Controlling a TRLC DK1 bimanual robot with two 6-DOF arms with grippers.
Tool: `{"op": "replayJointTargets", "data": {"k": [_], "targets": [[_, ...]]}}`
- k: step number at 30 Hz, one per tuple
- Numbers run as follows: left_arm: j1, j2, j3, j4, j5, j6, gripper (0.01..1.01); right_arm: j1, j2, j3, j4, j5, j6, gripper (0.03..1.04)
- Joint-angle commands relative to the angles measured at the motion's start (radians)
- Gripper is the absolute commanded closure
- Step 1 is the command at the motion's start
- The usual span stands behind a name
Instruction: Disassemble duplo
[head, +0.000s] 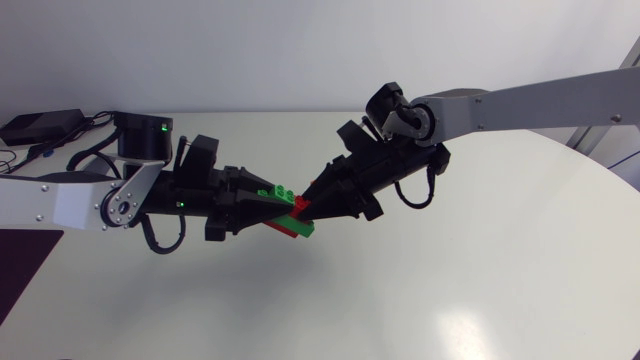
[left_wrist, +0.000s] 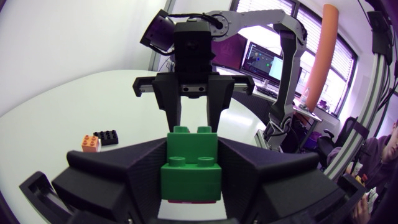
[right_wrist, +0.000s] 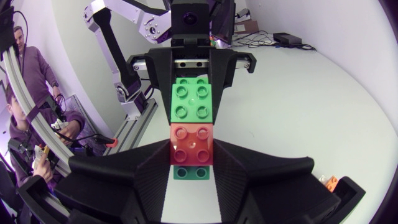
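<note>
A small duplo stack hangs above the table's middle, held between my two grippers. The light green brick (head: 275, 192) (left_wrist: 191, 168) (right_wrist: 193, 99) sits between the fingers of my left gripper (head: 268, 208) (left_wrist: 191, 149), which is shut on it. Joined to it is a red brick (head: 301, 205) (right_wrist: 193, 144) with a dark green brick (head: 303, 228) (right_wrist: 191, 173) beneath. My right gripper (head: 310, 203) (right_wrist: 193, 152) is shut on the red brick. The two grippers meet nose to nose. In the left wrist view the right gripper (left_wrist: 194, 122) stands just ahead of the green brick.
An orange brick (left_wrist: 91, 144) and a black brick (left_wrist: 107, 135) lie side by side on the white table (head: 480, 260), off to the right gripper's side. A black box (head: 40, 125) with cables sits at the far left edge.
</note>
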Motion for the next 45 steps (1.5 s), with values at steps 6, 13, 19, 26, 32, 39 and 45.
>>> {"op": "replayJointTargets", "data": {"k": [6,13,19,26,32,39,45], "targets": [[-0.003,-0.043,-0.033,0.003,0.027,0.028,0.189,0.007,0.033,0.019,-0.007,0.001,-0.025,0.87],[0.002,-0.047,-0.035,0.006,0.027,0.029,0.11,0.007,0.033,0.019,-0.007,0.001,-0.025,0.87],[0.029,-0.047,-0.03,0.028,0.023,0.023,0.08,-0.003,0.031,0.024,-0.007,0.001,-0.023,0.87],[0.037,-0.046,-0.028,0.031,0.007,0.023,0.08,-0.018,0.025,0.027,-0.005,-0.001,-0.021,0.87],[0.037,-0.044,-0.027,0.031,-0.011,0.022,0.082,-0.047,0.011,0.032,0.001,-0.008,-0.015,0.87],[0.033,-0.044,-0.028,0.029,-0.011,0.022,0.089,-0.061,0.001,0.032,0.001,-0.014,-0.014,0.87],[0.029,-0.044,-0.028,0.029,-0.017,0.023,0.108,-0.072,-0.007,0.03,0.002,-0.039,-0.012,0.87]]}}
